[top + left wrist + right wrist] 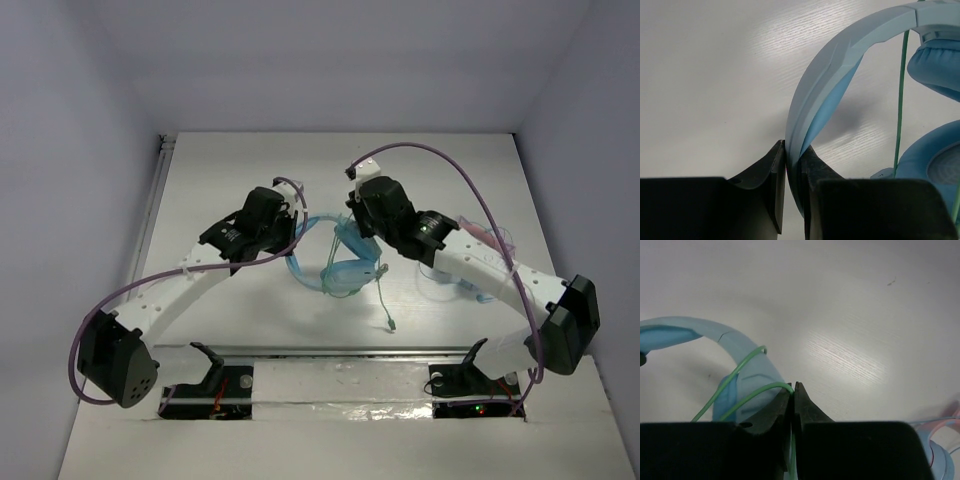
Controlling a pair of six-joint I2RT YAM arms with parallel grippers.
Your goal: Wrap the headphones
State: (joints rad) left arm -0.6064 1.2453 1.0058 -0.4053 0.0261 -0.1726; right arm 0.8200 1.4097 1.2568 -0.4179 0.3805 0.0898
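The light sky-blue headphones (pixel 335 268) are held up over the table's middle between my two arms. My left gripper (pixel 794 150) is shut on the wide headband (pixel 825 70), whose edge runs down between the jaws. The ear cups (pixel 935 160) show at the right of the left wrist view, with the pale-green cable (pixel 900 100) hanging across them. My right gripper (pixel 793 386) is shut on the cable (pixel 755 392), which loops over the headband (pixel 740 355) and enters the jaws. A loose cable end with its plug (pixel 390 322) trails toward the table's near edge.
A second headset with pink wiry parts (pixel 490 250) lies under my right arm, and it shows at the lower right of the right wrist view (pixel 940 445). A rail (pixel 350 350) runs along the table's near edge. White walls enclose the table.
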